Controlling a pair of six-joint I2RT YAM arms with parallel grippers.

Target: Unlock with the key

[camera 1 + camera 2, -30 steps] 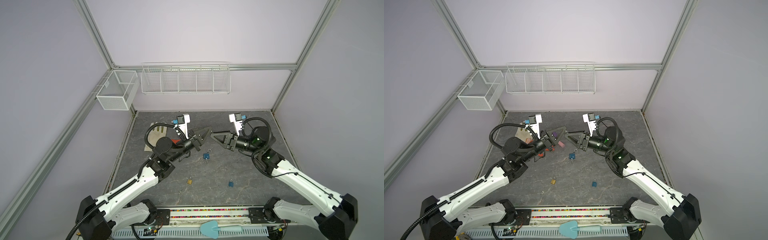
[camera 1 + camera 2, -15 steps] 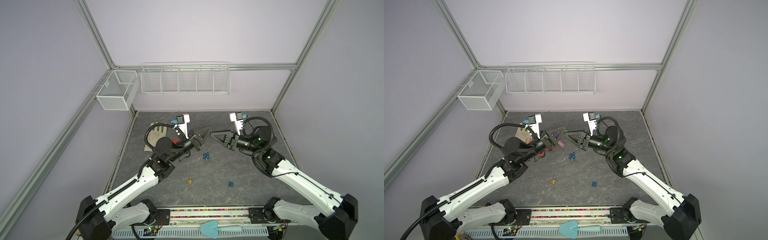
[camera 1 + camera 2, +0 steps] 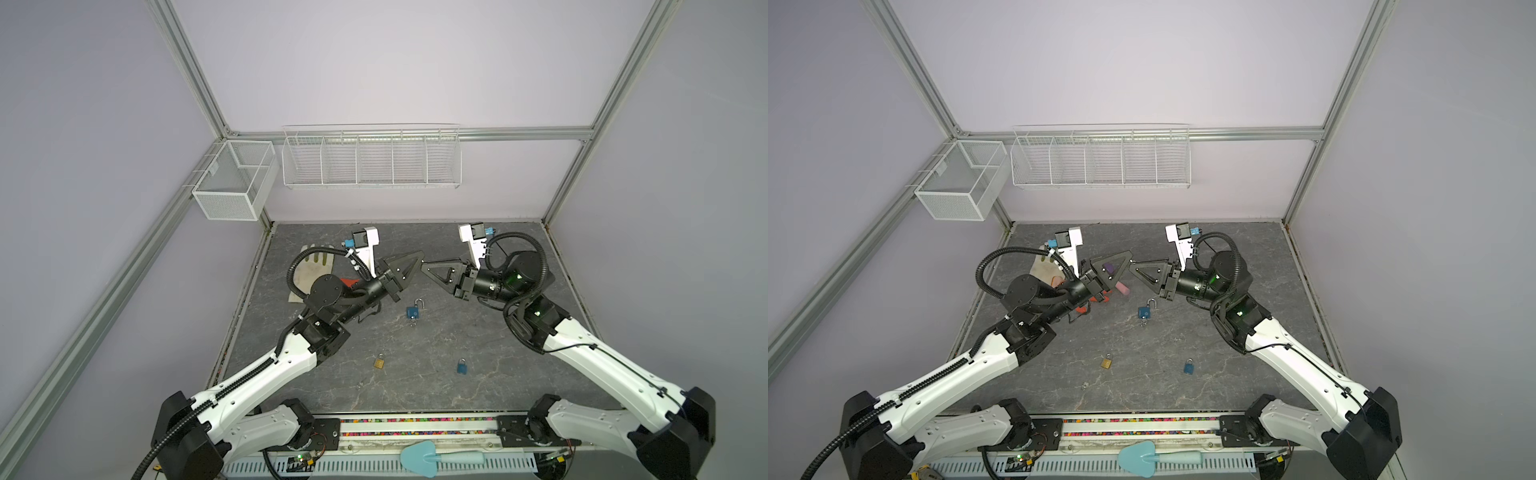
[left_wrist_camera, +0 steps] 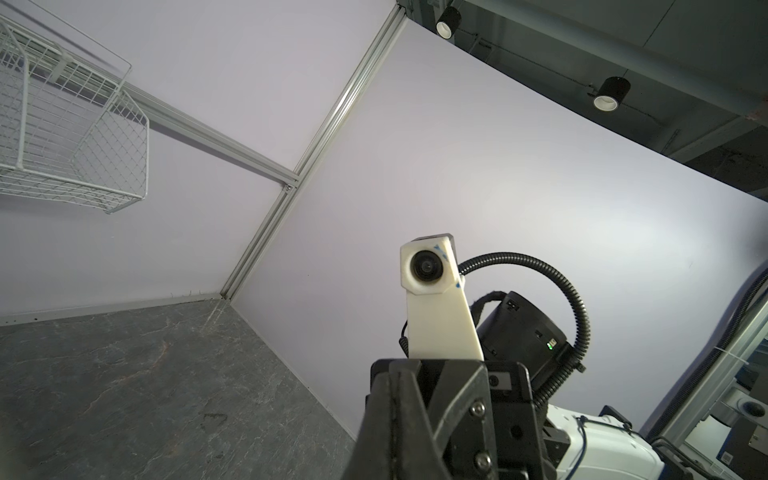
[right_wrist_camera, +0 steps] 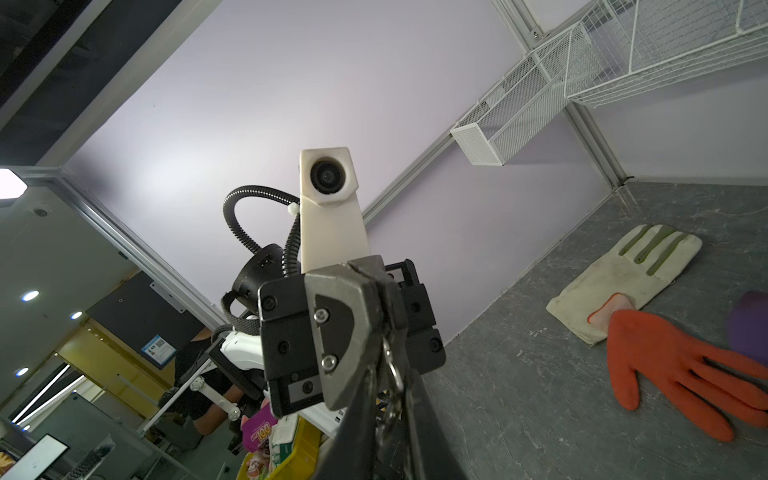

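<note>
Both grippers meet tip to tip above the middle of the grey table. My left gripper is shut, jaws pressed flat, on the key, whose blade I cannot make out. From its tip the key ring hangs down between the fingers of my right gripper, which is still closing around it. Below them a blue padlock lies on the table with its shackle swung up. A brass padlock and a smaller blue padlock lie nearer the front.
A white glove and an orange glove lie at the back left under my left arm, with a purple piece and a pink piece. Wire baskets hang on the back wall. A light-blue scoop rests on the front rail.
My right gripper's jaws are closing around the key ring at the left gripper's tip. Both arms have hardly moved.
</note>
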